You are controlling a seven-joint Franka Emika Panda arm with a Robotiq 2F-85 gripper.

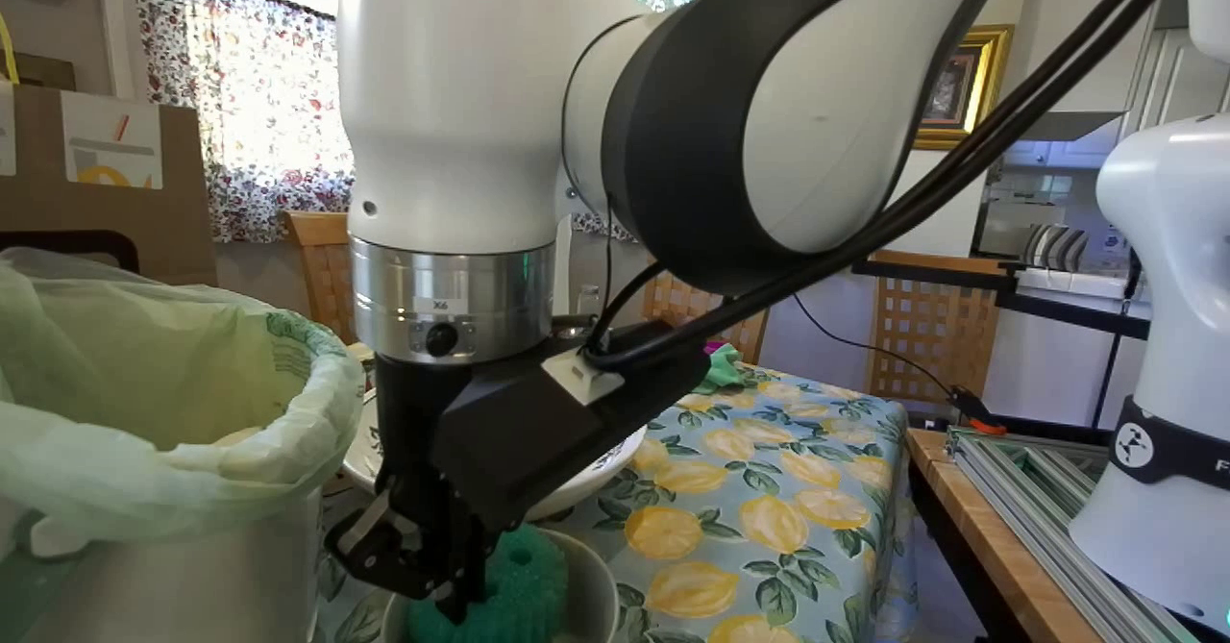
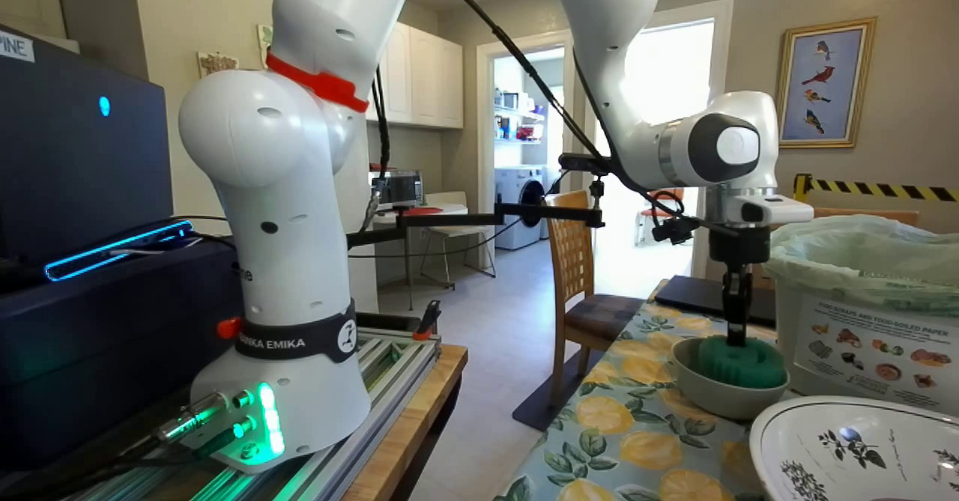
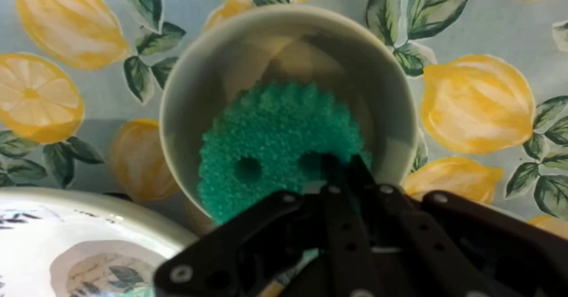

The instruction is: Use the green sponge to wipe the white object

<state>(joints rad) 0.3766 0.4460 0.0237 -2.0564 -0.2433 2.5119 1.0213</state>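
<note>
The claw (image 3: 343, 163) pinches the green sponge (image 3: 277, 139) in the cream bowl (image 3: 385, 93).

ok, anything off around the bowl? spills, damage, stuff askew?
Nothing stands out. The white bowl stands upright on the tablecloth, the green sponge sits inside it with the gripper at its top, and no spill or crack shows. The gripper hides part of the sponge in the wrist view, so can't vouch for that bit.

Sponge (image 3: 279, 132) in bowl (image 2: 715, 396), bowl on tablecloth (image 2: 622, 418), dish (image 2: 798, 430) and bin (image 2: 876, 347) beside it
</note>
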